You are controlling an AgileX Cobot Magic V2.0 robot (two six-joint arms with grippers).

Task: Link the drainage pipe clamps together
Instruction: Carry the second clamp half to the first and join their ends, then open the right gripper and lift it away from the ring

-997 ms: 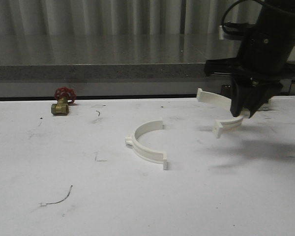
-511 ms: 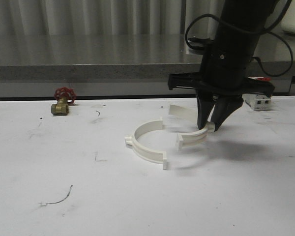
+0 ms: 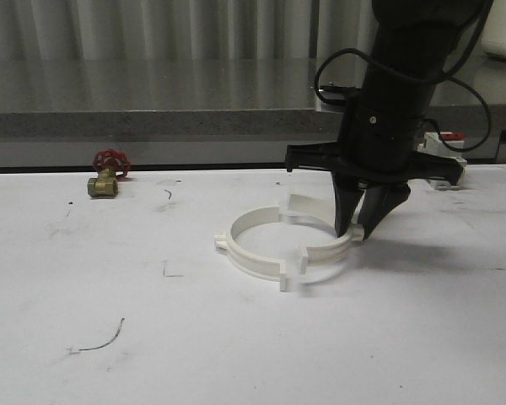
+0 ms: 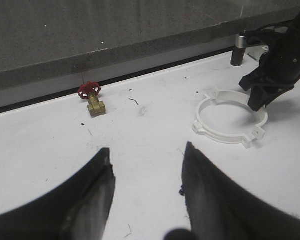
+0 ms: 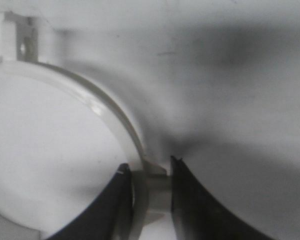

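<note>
One drainage pipe clamp (image 3: 253,261), a white half-ring, lies flat on the white table (image 3: 236,354) with its open side to the right. The other clamp (image 3: 327,251) faces it, and my right gripper (image 3: 358,233) is shut on its outer lug. Together they outline a ring (image 4: 229,137) in the left wrist view. The near end tabs stand close with a thin gap between them. In the right wrist view the held clamp (image 5: 107,115) curves away from the right gripper (image 5: 150,172). My left gripper (image 4: 147,155) hangs open over bare table, well left of the ring.
A brass valve with a red handwheel (image 3: 108,173) sits at the back left, near the raised grey ledge (image 3: 152,124). A white breaker with a red top (image 3: 449,165) stands behind my right arm. Pen marks dot the table.
My right gripper has carried its clamp left and down from the back right, until it faces the lying clamp and closes the ring shape. The lying clamp has stayed put.
</note>
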